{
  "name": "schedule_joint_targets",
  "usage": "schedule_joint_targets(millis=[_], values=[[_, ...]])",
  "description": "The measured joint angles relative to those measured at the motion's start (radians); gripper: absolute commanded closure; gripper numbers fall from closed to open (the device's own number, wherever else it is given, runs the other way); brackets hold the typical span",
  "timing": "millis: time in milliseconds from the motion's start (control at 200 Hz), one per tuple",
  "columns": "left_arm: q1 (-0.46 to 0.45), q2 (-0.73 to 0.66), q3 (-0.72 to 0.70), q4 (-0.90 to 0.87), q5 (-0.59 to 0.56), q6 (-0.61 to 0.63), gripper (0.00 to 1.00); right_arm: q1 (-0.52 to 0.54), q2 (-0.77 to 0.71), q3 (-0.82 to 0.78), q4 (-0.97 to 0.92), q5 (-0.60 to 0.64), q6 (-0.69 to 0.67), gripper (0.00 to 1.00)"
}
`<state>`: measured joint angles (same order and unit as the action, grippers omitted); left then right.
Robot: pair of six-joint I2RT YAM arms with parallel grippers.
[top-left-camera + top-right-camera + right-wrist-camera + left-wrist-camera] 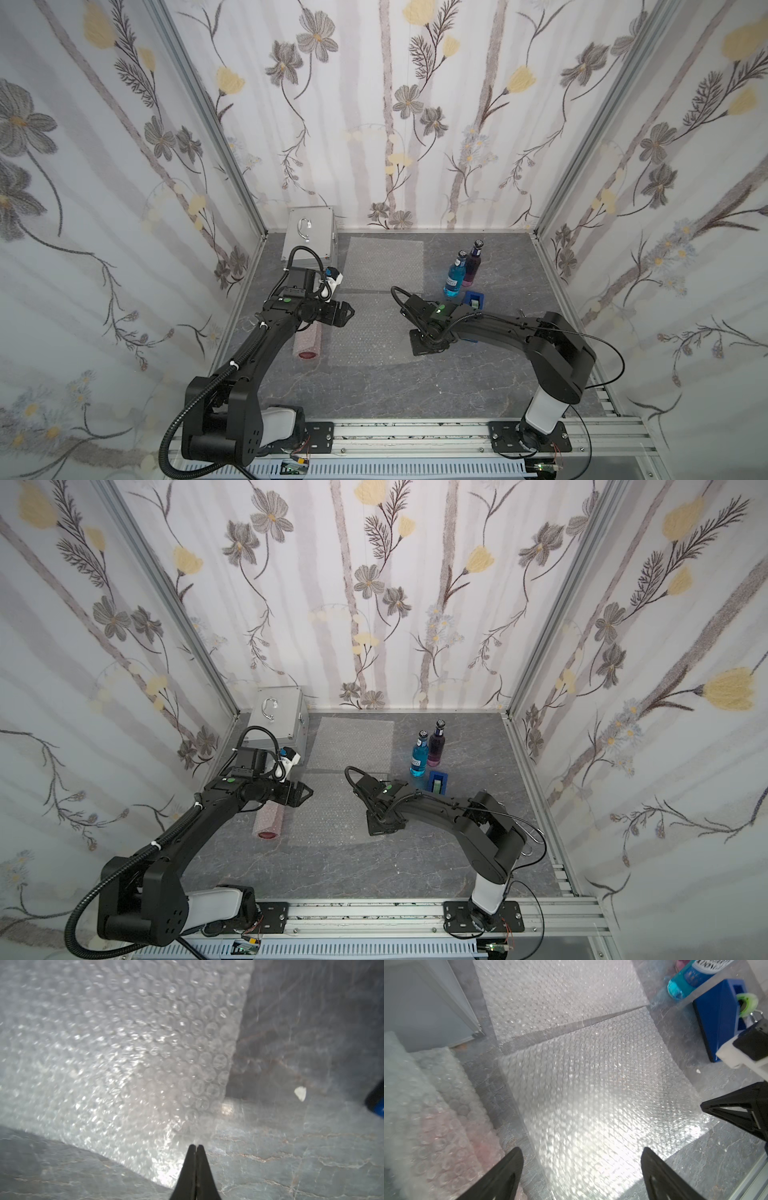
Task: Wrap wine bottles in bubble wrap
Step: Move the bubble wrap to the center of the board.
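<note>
One wine bottle with red liquid lies rolled in bubble wrap (308,341) (270,823) at the left, and shows pinkish in the left wrist view (436,1115). The blue bottle (455,276) (419,754) and the purple bottle (473,264) (436,744) stand upright at the back right. A flat bubble wrap sheet (365,332) (591,1095) (124,1053) lies mid-table, with another sheet (384,262) behind it. My left gripper (347,312) (582,1148) hovers open above the near sheet's left edge, holding nothing. My right gripper (419,345) (195,1146) is shut at that sheet's right edge, with nothing seen between its tips.
A blue tape dispenser (473,300) (720,1022) sits just in front of the standing bottles, close to my right arm. A silver metal case (309,239) stands in the back left corner. Patterned walls close in three sides of the table.
</note>
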<state>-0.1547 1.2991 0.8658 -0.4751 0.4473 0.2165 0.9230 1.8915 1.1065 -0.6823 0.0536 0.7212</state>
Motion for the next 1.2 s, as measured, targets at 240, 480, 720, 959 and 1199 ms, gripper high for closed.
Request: schedule_joint_targets(millis=[240, 480, 720, 959, 1199], values=[[-0.060, 0.048, -0.008, -0.011, -0.021, 0.043, 0.13, 0.005, -0.033, -0.127, 0.069, 0.003, 0.089, 0.98], [-0.089, 0.069, -0.019, -0.015, -0.056, 0.051, 0.13, 0.008, -0.068, -0.106, 0.063, 0.016, 0.108, 0.64], [-0.088, 0.047, -0.015, -0.018, -0.078, 0.064, 0.11, 0.008, -0.083, 0.060, 0.032, 0.042, 0.043, 0.58], [-0.051, -0.026, -0.044, -0.020, -0.080, 0.072, 0.07, -0.001, 0.216, 0.415, 0.031, 0.074, -0.129, 0.58], [-0.009, -0.086, -0.066, -0.026, -0.080, 0.075, 0.05, -0.031, 0.465, 0.697, 0.023, 0.071, -0.217, 0.57]])
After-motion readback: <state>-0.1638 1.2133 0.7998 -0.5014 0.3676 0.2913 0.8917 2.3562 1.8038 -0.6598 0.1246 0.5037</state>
